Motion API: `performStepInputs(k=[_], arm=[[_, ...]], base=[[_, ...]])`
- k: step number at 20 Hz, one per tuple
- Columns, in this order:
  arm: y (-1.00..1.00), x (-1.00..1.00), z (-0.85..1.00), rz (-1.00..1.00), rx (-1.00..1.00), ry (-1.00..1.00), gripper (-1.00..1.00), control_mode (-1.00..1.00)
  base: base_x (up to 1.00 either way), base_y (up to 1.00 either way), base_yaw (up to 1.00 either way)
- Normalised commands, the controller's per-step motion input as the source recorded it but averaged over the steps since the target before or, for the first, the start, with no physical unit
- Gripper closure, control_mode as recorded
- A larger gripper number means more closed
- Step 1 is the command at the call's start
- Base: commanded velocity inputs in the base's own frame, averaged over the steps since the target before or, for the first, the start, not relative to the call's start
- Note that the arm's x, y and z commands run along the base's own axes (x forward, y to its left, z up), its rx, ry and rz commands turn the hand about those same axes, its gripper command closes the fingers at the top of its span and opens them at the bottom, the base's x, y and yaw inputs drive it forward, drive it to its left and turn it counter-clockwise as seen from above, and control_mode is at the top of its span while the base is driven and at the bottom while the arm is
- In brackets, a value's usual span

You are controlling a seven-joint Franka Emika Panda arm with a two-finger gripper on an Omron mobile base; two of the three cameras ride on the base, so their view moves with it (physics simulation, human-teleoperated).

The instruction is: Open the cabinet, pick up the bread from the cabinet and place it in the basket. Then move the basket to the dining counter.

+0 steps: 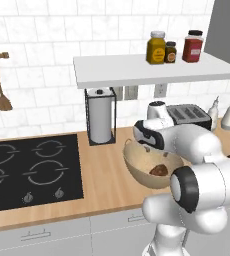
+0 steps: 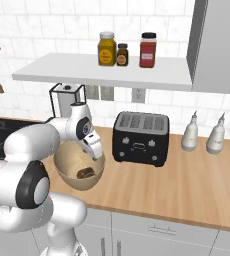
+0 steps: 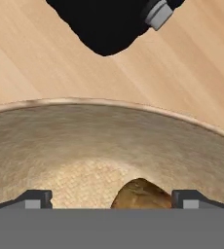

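The tan basket (image 1: 133, 159) (image 2: 67, 167) sits on the wood counter in front of the paper towel holder. The dark-brown bread (image 1: 159, 170) (image 2: 86, 173) (image 3: 140, 194) lies inside it, on the speckled bottom. My gripper (image 2: 98, 156) (image 3: 111, 200) hangs just over the basket's inside and points down into it. It is open, its two fingertips (image 3: 36, 199) spread wide on either side of the bread and touching nothing. In the hand view the basket rim (image 3: 84, 103) curves across the middle. In the left base view my forearm covers part of the basket.
A black toaster (image 2: 139, 137) (image 1: 189, 116) stands right of the basket. Left of it are the paper towel holder (image 1: 100, 116) and the black stove (image 1: 32, 170). A white shelf (image 1: 152, 70) with jars hangs overhead. Two white bottles (image 2: 204, 135) and a grey cabinet (image 2: 222, 45) are further right.
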Motion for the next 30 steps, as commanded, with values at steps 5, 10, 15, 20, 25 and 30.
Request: performStepInputs(k=[5, 10, 15, 20, 25, 30], arm=[[0.01, -0.57, 0.84, 0.05, 0.00, -0.12, -1.00, -1.00], [0.37, -1.00, 0.34, 0.18, -0.01, -0.02, -1.00, -1.00], [0.90, -0.60, 0.00, 0.42, -0.04, 0.04, -1.00, -1.00], [0.36, 0.13, 0.00, 0.55, -0.05, 0.07, -1.00, -1.00], [0.19, 0.03, 0.00, 0.58, -0.19, 0.14, -1.00, -1.00], [0.06, 0.01, -0.08, 0.47, -0.17, 0.20, -1.00, -1.00]], base=[[0.00, 0.00, 0.00], [0.00, 0.00, 0.00], [0.00, 0.00, 0.00], [0.00, 0.00, 0.00], [0.00, 0.00, 0.00], [0.00, 0.00, 0.00]])
